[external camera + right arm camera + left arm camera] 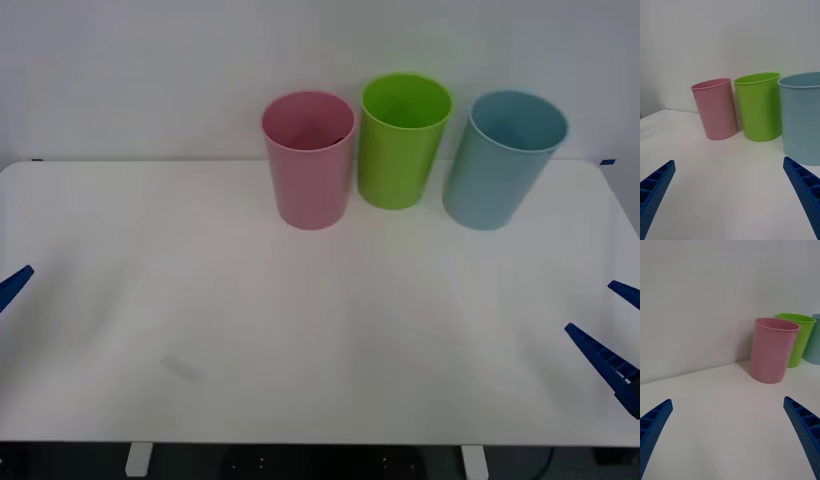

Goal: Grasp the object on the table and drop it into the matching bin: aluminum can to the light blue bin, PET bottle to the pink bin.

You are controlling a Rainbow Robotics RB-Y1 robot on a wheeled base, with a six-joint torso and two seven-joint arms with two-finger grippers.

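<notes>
Both claws spread wide, left gripper (728,435) at the white table's (300,340) left edge, right gripper (728,195) at its right edge, pink bin (309,160), green bin (403,140) and light blue bin (503,158) along the far edge, plain white wall (150,70) behind

Lime green bin (405,140): tall, round, slightly tapered, standing upright and open-topped, middle of a row of three at the far side.
Neighbours: close on both sides, the right one apparently touching; contact uncertain.
Wall (150,70): plain pale surface, directly behind the row.
Leg brackets (138,458): two white supports below the near edge.
</notes>
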